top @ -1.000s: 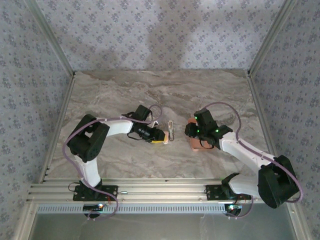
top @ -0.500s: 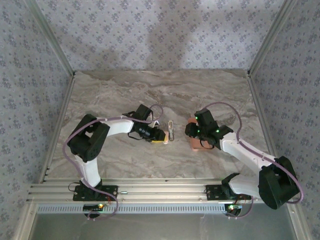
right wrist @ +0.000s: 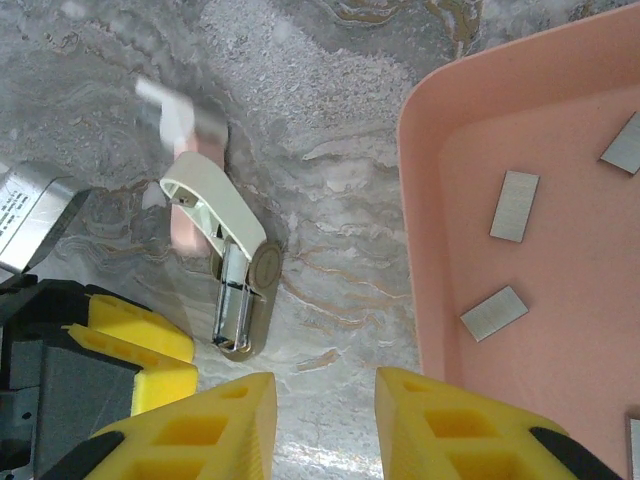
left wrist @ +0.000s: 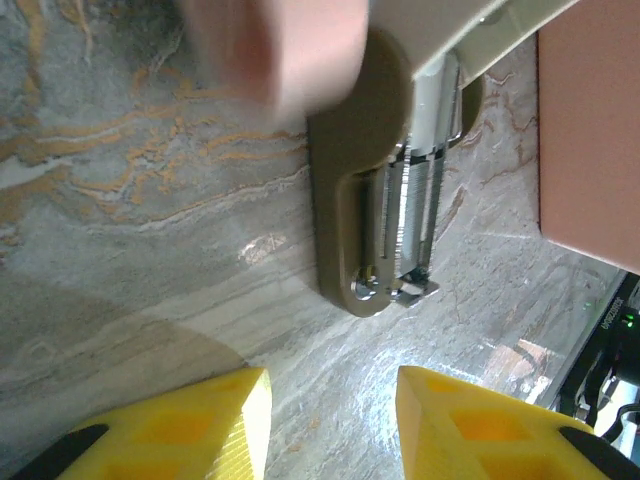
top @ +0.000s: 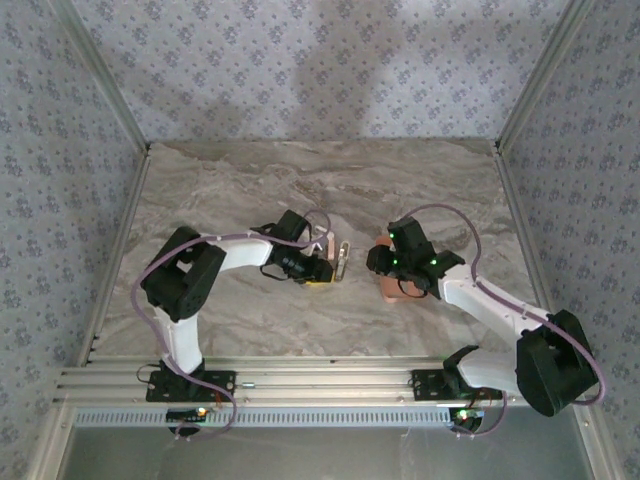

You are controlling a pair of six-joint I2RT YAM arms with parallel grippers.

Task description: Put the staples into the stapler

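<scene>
We find the tiny mini stapler (right wrist: 238, 285), with its white arm and grey metal channel, lying on the grey-veined marble tabletop (right wrist: 330, 90). In the overhead view it sits between the two grippers, near the salmon-pink rectangular plastic tray (right wrist: 415, 200) but apart from it. Its white arm is swung away from the channel, so the bare metal track shows. A blurred pink shape beside the arm is a separate object, not part of the stapler. Several small grey metal staple strips (right wrist: 514, 206) lie loose inside the tray. The left gripper (left wrist: 330, 400) hovers just beside the stapler's channel end, its yellow fingers (left wrist: 170, 425) a modest gap apart with nothing between them. The right gripper (right wrist: 325, 400) hangs over the tabletop by the tray's rim, likewise narrowly parted and empty.
</scene>
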